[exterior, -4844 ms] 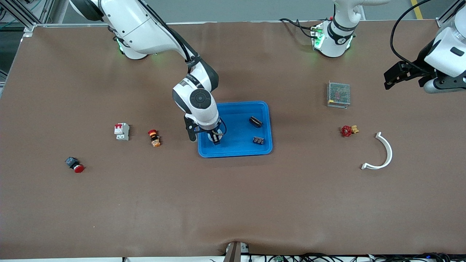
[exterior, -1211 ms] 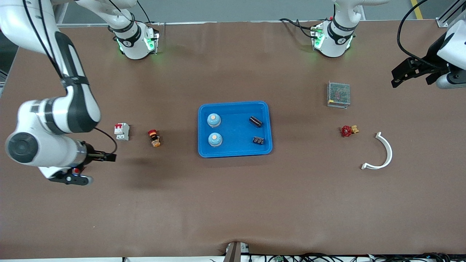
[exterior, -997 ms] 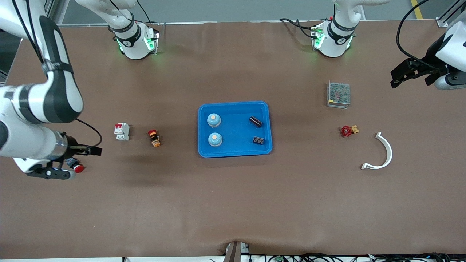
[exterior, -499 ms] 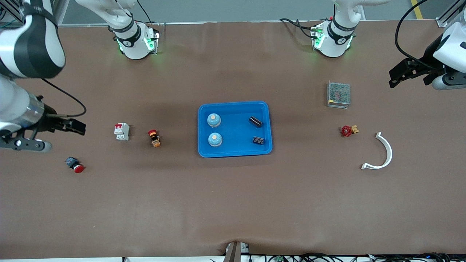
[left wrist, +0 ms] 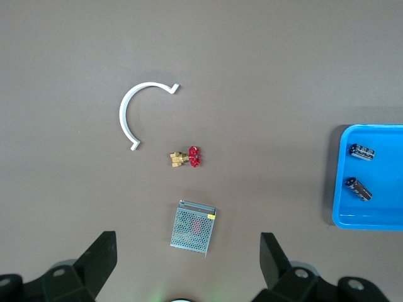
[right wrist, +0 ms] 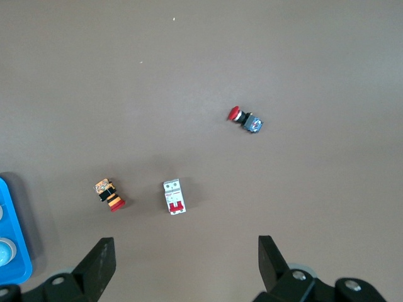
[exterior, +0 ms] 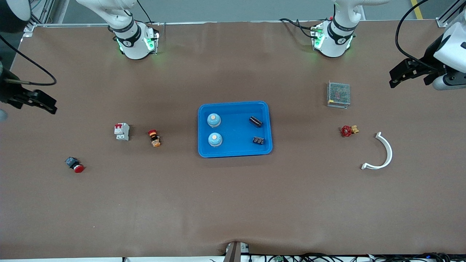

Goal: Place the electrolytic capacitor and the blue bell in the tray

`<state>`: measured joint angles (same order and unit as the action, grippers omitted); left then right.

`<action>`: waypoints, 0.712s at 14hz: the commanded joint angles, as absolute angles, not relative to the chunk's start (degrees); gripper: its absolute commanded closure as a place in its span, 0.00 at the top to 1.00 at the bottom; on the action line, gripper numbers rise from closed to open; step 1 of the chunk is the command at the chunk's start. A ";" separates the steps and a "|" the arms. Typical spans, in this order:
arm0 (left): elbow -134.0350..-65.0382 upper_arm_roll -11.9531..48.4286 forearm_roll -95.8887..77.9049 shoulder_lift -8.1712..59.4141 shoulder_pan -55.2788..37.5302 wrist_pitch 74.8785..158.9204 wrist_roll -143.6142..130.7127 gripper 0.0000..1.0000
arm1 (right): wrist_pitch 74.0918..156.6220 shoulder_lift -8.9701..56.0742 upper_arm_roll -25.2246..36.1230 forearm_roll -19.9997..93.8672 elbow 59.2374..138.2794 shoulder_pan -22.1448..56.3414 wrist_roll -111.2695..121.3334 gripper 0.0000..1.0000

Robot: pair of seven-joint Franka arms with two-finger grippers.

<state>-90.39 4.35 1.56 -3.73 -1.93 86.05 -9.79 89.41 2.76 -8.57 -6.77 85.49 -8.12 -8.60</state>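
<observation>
The blue tray lies at the middle of the table. In it are two blue bells toward the right arm's end and two dark electrolytic capacitors toward the left arm's end. My right gripper is open and empty, high over the right arm's end of the table; its wrist view shows bare table between its fingers. My left gripper is open and empty, high over the left arm's end. The tray and capacitors also show in the left wrist view.
A white circuit breaker, an orange-and-red button and a red push button lie toward the right arm's end. A metal mesh box, a red valve and a white curved piece lie toward the left arm's end.
My right gripper has left the second bell in the tray and drawn back, rising toward the right arm's end of the table. The left arm has barely moved.
</observation>
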 commanded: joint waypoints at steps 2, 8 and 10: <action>-90.79 4.22 0.70 -4.57 -1.49 85.69 -8.61 1.00 | 88.33 1.67 -7.92 -3.80 84.11 -10.28 -3.88 1.00; -91.58 4.31 1.05 -4.57 -1.58 85.61 -8.61 1.00 | 86.48 -1.39 -1.15 0.35 84.29 -9.76 0.79 1.00; -91.76 4.39 1.05 -4.57 -1.67 85.61 -8.61 1.00 | 86.14 -2.02 -0.88 0.44 84.29 -9.76 0.79 1.00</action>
